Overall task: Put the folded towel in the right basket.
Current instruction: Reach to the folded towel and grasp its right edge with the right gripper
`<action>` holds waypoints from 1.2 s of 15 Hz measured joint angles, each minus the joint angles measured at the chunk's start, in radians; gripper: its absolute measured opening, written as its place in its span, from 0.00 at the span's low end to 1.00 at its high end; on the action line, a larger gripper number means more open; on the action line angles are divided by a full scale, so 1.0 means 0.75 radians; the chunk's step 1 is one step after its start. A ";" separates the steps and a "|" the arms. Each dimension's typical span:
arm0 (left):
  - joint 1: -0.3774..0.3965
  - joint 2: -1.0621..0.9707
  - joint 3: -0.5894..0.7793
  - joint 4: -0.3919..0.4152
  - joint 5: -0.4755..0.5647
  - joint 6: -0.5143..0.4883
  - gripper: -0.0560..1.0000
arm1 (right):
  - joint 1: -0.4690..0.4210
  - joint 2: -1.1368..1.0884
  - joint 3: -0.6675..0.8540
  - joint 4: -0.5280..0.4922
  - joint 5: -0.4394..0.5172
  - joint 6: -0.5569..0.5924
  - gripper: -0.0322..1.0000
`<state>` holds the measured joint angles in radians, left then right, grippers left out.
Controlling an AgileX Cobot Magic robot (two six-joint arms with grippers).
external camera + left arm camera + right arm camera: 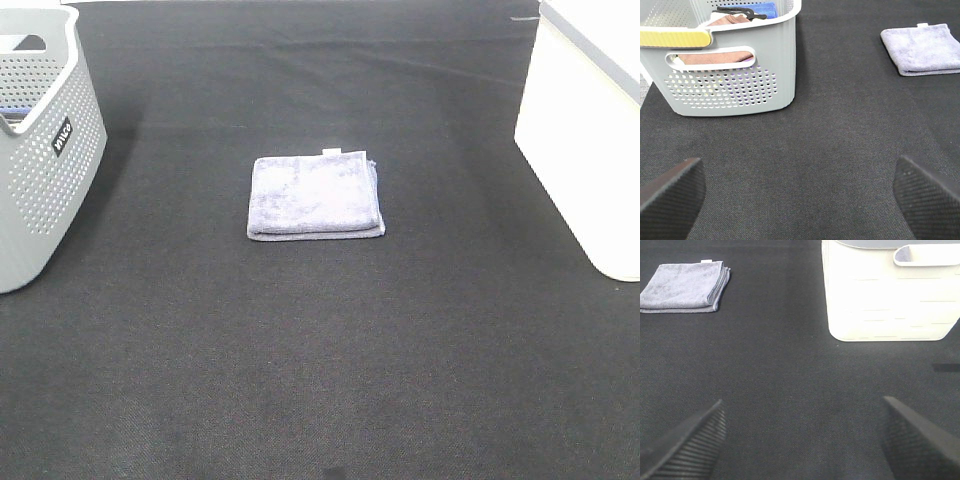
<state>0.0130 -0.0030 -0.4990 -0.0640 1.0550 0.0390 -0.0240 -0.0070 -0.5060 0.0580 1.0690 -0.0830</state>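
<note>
A folded lavender-grey towel [315, 195] lies flat on the black table mat, in the middle of the exterior view. It also shows in the left wrist view [922, 48] and in the right wrist view [685, 286]. The right basket [590, 130] is white and stands at the right edge; it also shows in the right wrist view [890, 290]. Neither gripper shows in the exterior view. My left gripper [800, 195] is open and empty above the mat, well short of the towel. My right gripper [800, 435] is open and empty, with the white basket ahead of it.
A grey perforated basket [40, 150] stands at the left edge. In the left wrist view it [725, 75] holds brown and blue cloths and a dark hanger-like item. The black mat [320, 360] covers the whole table.
</note>
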 joint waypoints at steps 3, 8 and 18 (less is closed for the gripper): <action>0.000 0.000 0.000 0.000 0.000 0.000 0.97 | 0.000 0.000 0.000 0.000 0.000 0.000 0.79; 0.000 0.000 0.000 0.000 0.000 0.000 0.97 | 0.000 0.000 0.000 0.000 0.000 0.000 0.79; 0.000 0.000 0.000 0.000 0.000 0.000 0.97 | 0.000 0.000 0.000 0.000 0.000 0.000 0.79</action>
<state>0.0130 -0.0030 -0.4990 -0.0640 1.0550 0.0390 -0.0240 -0.0070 -0.5060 0.0580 1.0690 -0.0830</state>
